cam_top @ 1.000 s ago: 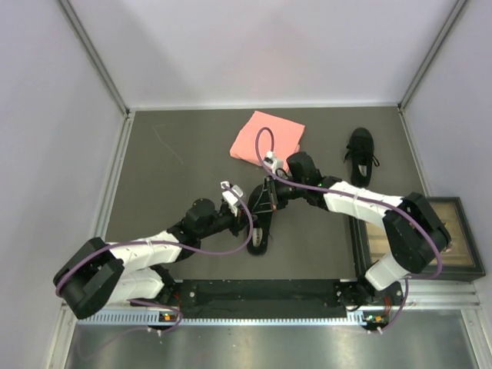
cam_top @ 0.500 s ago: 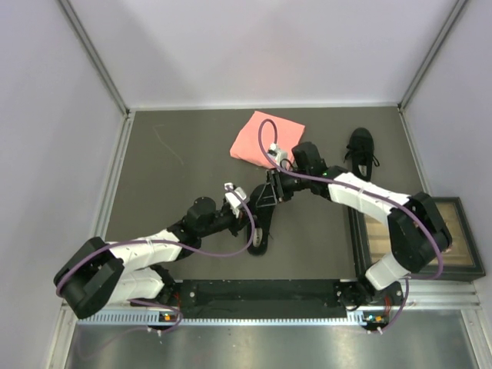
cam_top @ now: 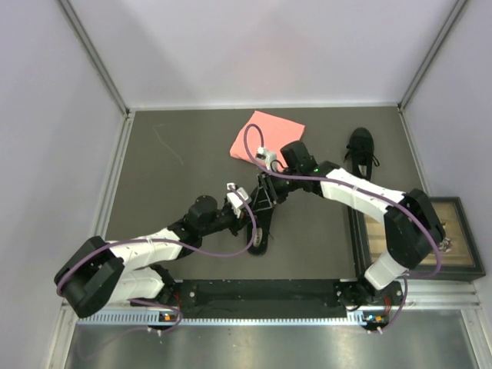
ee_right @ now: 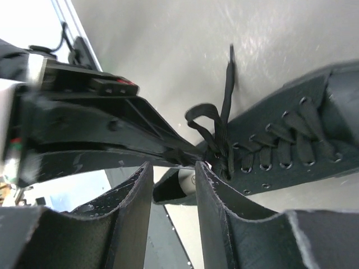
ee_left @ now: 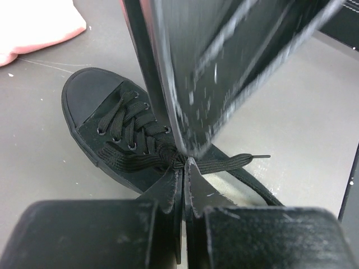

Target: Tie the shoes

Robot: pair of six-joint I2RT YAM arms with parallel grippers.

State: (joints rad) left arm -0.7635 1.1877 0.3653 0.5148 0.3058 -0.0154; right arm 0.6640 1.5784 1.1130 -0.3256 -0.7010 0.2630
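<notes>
Left gripper (ee_left: 184, 167) is pinched shut on the lace (ee_left: 224, 163) right at the knot, and the right gripper (ee_right: 173, 167) hangs released just beside it. I'd grab the loose loop and pull both sides evenly. Shoe (ee_left: 106, 137) sits mid-table, on the near side of the pink cloth (ee_left: 33, 28). It's black, half-tied, pale insole showing.

near shoe (cam_top: 259, 237): set centrally, just before cloth (cam_top: 269, 134)
far shoe (cam_top: 360, 156): set right of cloth, well apart
</notes>
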